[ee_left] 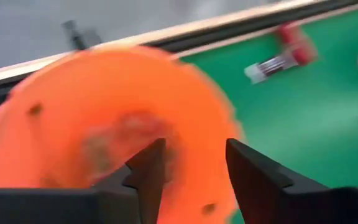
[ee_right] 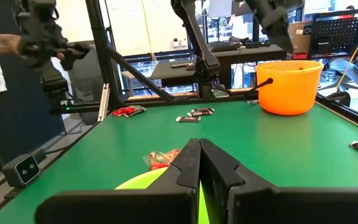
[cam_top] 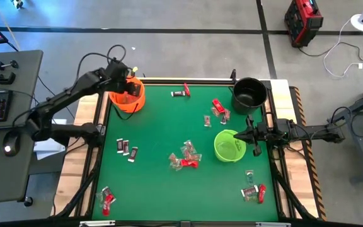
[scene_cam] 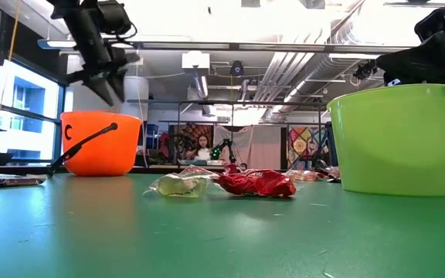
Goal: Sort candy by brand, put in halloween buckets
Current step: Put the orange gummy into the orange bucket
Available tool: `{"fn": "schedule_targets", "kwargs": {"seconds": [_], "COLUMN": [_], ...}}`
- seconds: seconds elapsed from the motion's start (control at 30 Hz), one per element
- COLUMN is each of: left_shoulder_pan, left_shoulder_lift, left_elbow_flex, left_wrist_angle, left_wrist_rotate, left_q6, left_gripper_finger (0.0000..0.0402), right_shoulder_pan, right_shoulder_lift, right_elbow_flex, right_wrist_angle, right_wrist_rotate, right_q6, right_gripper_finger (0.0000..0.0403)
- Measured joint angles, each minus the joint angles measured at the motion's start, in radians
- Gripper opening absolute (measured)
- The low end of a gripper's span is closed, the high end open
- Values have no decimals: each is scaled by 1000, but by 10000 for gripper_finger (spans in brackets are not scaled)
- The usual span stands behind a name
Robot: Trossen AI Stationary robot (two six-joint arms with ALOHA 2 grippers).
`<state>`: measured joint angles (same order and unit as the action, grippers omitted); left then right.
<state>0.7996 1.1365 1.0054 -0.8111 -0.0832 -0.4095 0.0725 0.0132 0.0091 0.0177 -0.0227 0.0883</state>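
Directly above orange bucket (cam_top: 128, 98): left end effector (cam_top: 128, 75) hovering, fingers apart, gripping nothing; right end effector (cam_top: 236, 135) resting together over lime green bucket (cam_top: 229, 146).

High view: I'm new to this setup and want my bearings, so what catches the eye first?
Three buckets stand out on the green table: the orange bucket at the far left corner, with the left gripper hanging over it, jaws parted, and the black bucket and lime green bucket on the right. Wrapped candy lies scattered between them.

Robotics lab: exposed ceiling ducts (scene_cam: 300, 69)
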Motion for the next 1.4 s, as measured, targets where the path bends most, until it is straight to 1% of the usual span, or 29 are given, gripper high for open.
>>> {"fn": "schedule_targets", "kwargs": {"seconds": [0.1,0.17,0.23,0.33,0.43,0.57,0.77,0.87,0.93,1.07,1.17,1.4], "left_shoulder_pan": [-17,-49,-105,-219,-323,-415,-478,-494,-501,-516,-521,-522], "left_shoulder_lift": [-28,-37,-29,26,139,357,668,796,871,989,1057,1166], "left_elbow_flex": [0,1,1,2,10,121,353,459,521,612,664,701], "left_wrist_angle": [102,172,232,300,373,384,385,387,384,388,411,531], "left_wrist_rotate": [90,133,169,175,175,183,244,280,283,284,283,281], "left_q6": [-37,-74,-88,-117,-139,-113,-78,-78,-85,-96,-136,-248], "left_gripper_finger": [174,177,178,177,177,177,177,177,177,177,177,177], "right_shoulder_pan": [0,0,0,0,0,0,0,0,0,0,0,0], "right_shoulder_lift": [0,0,0,0,0,0,0,0,0,0,0,0], "right_elbow_flex": [0,0,0,0,0,0,0,0,0,0,0,0], "right_wrist_angle": [0,0,0,0,0,0,0,0,0,0,0,0], "right_wrist_rotate": [0,0,0,0,0,0,0,0,0,0,0,0], "right_q6": [0,0,0,0,0,0,0,0,0,0,0,0], "right_gripper_finger": [0,0,0,0,0,0,0,0,0,0,0,0]}}
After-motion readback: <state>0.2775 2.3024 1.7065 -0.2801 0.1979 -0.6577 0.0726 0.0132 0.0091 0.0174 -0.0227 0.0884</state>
